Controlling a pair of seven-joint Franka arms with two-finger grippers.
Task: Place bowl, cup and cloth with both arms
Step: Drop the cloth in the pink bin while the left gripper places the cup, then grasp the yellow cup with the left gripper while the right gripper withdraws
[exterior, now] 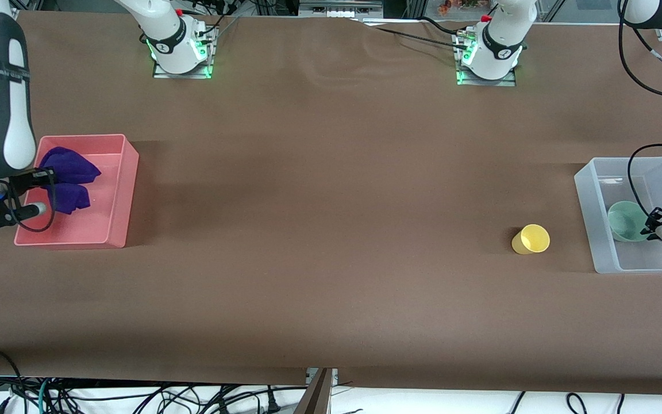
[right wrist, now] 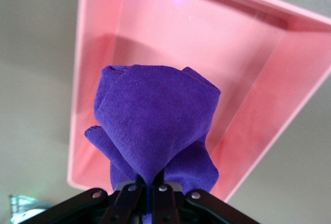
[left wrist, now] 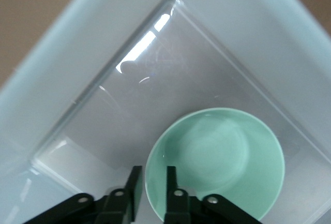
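Logging from my remote station, I recorded: a brown-covered table (exterior: 331,230); a pink plastic bin (exterior: 118,195) at the right arm's end; a clear plastic bin (exterior: 589,201) at the left arm's end. The deep-purple fuzzy cloth (exterior: 69,178) hung over the pink bin, pinched between the right gripper's (right wrist: 146,187) fingers. The pale mint-green round bowl (left wrist: 227,162) sat in the clear bin, the left gripper's (left wrist: 153,182) fingers straddling its rim. The small yellow plastic cup (exterior: 531,239) stood on the table near the clear bin.
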